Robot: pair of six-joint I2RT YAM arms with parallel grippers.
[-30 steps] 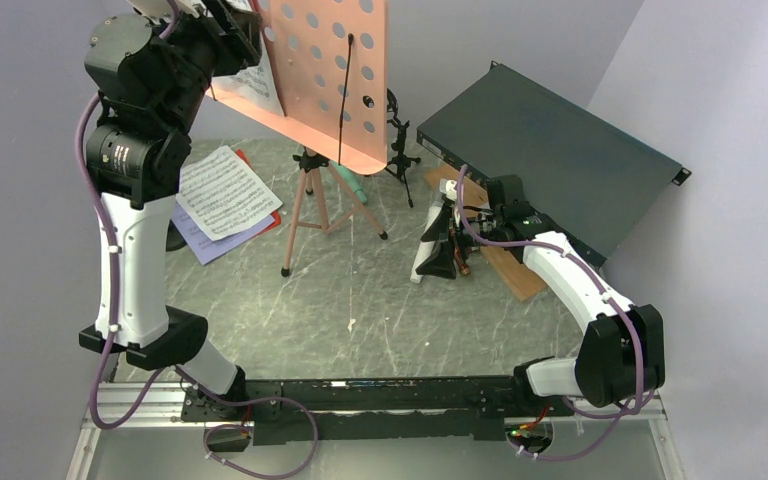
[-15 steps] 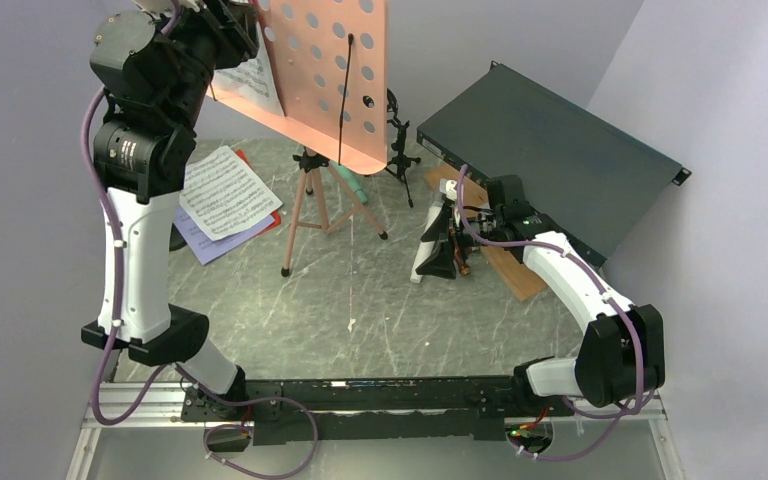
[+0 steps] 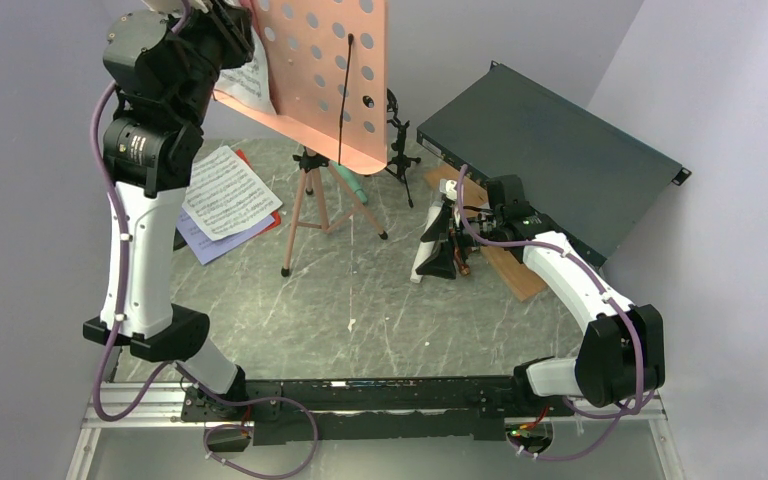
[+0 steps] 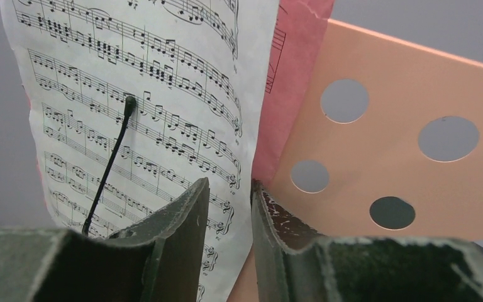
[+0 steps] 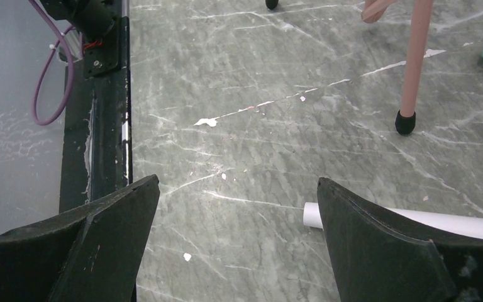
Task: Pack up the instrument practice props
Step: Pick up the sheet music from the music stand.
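Left gripper (image 4: pixel 226 187) is held high at the left edge of the pink perforated music tripod (image 3: pixel 332 70), whose desk is seen tilted above the table (image 3: pixel 360 310). Its fingers are set close together, with a narrow gap left between them. The lower right edge of a white sheet-music page (image 4: pixel 151 107) is seen in that gap; whether the paper is pressed cannot be told. This page is propped on the desk under a thin black wire arm (image 4: pixel 110 163), and a red page (image 4: pixel 297 56) is seen behind it.

On the table to the left of the tripod, a loose white page (image 3: pixel 225 190) is laid over a lavender page (image 3: pixel 195 242) and a second red page (image 3: pixel 274 216). A green microphone (image 3: pixel 357 186) is laid behind the tripod legs, and a black microphone mount (image 3: pixel 397 140) is stood near it.

The right gripper (image 5: pixel 237 182) is held low over the table beside the brown wooden board (image 3: pixel 508 268), its fingers spread wide with nothing between them. A white cylinder (image 5: pixel 409 220) is seen lying just beside its right finger. The dark green metal box (image 3: pixel 550 165) is set at the far right.
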